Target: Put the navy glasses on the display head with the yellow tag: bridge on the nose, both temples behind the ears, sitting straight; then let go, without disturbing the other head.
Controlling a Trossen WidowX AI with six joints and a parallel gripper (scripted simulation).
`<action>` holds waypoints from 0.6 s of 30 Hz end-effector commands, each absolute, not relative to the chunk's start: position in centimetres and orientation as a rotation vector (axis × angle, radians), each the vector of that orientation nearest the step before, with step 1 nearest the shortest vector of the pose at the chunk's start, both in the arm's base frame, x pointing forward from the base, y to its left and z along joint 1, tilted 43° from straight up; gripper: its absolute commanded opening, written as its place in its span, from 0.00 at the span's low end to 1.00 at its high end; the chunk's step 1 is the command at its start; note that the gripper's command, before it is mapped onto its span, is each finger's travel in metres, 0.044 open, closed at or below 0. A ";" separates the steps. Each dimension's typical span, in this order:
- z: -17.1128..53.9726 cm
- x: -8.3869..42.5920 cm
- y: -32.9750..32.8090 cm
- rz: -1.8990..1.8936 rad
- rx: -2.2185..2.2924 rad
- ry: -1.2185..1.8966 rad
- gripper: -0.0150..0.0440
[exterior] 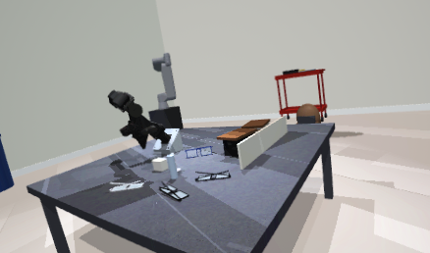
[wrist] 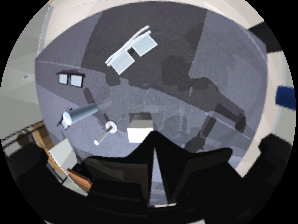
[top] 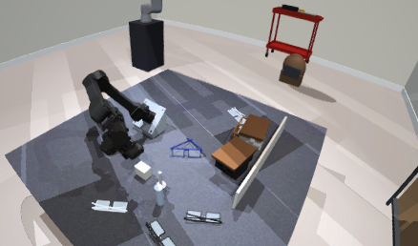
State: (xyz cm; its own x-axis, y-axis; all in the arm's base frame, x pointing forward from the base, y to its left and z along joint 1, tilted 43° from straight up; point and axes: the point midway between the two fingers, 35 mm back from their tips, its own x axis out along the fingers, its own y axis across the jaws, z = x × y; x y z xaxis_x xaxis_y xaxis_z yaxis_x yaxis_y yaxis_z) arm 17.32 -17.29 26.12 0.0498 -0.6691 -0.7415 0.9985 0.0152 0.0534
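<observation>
The blue wire-framed glasses [top: 193, 153] [exterior: 192, 153] rest on the table near its middle, lenses toward the top camera and temples folded in behind. I cannot make them out in the wrist view. My gripper [top: 138, 152] [exterior: 143, 145] [wrist: 153, 133] is shut, with nothing seen between its fingers. It is left of the glasses and apart from them, above the table near the white block. Two brown-topped pieces [top: 235, 153] [top: 254, 127] stand right of the glasses; I cannot tell whether they belong to the display heads. No yellow tag can be made out.
A white block [top: 143, 170] [exterior: 159, 165] [wrist: 140, 132] and a bottle [top: 160, 194] [exterior: 172, 167] stand near the gripper. White glasses [wrist: 122, 62] and black-framed glasses [top: 210, 216] [exterior: 213, 177] lie toward the front. A pale upright board [top: 260, 163] [exterior: 262, 142] runs to the right of the brown-topped pieces.
</observation>
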 end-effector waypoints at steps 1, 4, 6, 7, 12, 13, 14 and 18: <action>20.5 20.3 -14.6 -1.007 -0.049 1.199 0.25; 19.2 20.9 -13.8 -0.868 -0.240 1.315 0.25; 18.4 21.2 -13.2 -0.770 -0.369 1.385 0.25; 18.1 21.3 -13.0 -0.734 -0.415 1.409 0.25; 18.0 21.3 -13.0 -0.724 -0.428 1.415 0.25; 18.0 21.3 -13.0 -0.724 -0.428 1.415 0.25; 18.0 21.3 -13.0 -0.724 -0.428 1.415 0.25; 18.0 21.3 -13.0 -0.724 -0.428 1.415 0.25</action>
State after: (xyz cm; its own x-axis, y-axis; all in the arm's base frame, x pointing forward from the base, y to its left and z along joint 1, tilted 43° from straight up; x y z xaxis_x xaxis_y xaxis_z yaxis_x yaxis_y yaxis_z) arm 21.27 -13.19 18.61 0.0053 -0.6712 -0.7412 0.2952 0.7092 -0.6402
